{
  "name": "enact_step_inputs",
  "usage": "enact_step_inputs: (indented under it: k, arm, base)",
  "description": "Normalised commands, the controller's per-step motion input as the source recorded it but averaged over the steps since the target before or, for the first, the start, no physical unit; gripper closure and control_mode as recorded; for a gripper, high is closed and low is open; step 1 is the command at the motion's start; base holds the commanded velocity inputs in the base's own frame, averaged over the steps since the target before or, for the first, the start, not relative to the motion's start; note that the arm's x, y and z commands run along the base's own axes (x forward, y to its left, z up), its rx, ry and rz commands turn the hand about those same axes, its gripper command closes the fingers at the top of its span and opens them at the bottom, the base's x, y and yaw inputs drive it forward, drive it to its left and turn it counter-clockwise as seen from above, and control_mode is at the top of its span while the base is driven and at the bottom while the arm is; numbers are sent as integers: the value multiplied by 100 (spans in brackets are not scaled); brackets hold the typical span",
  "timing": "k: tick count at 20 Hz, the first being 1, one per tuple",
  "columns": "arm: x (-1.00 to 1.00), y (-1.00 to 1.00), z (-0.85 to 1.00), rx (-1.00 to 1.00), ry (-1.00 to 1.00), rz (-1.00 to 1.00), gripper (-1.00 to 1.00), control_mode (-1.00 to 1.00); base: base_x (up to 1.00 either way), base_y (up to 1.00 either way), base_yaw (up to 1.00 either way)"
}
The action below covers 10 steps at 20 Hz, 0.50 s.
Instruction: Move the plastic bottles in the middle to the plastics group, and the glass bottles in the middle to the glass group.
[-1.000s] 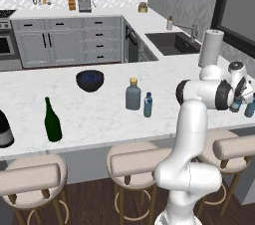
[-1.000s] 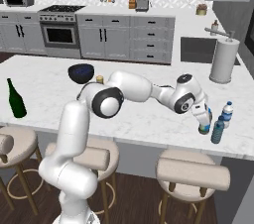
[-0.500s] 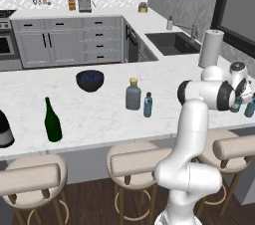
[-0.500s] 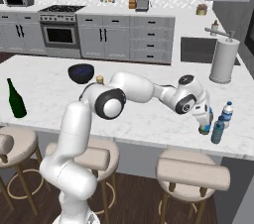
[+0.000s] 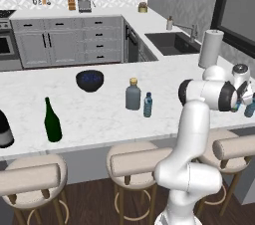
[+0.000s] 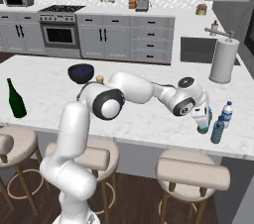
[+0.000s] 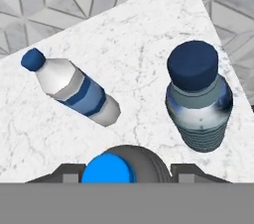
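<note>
Gripper [image 6: 203, 128] sits over a blue-capped water bottle [image 7: 107, 169] beside the plastics group [image 6: 222, 121] at the counter's right end; likely clamped on it, but the fingers are hidden, so cannot tell. Light, slick plastic: hold mid-body. Left base view adds the second water bottle [image 5: 148, 105] and the grey bottle [image 5: 133, 94] mid-counter.

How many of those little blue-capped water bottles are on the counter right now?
4. One stands mid-counter beside the grey bottle: the small bottle. Two stand near the counter's right end, the white-labelled bottle and the darker bottle. A fourth bottle sits under the gripper. Others may be hidden.
</note>
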Motion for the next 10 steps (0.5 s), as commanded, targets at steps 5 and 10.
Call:
enact_step_inputs:
  k: [5,10]
  arm:
    - [1,27,21,0,0,5,-100,-100]
    - [0,12,44,-1,3,1,-100,-100]
  base:
    - [0,0,0]
    - [0,0,0]
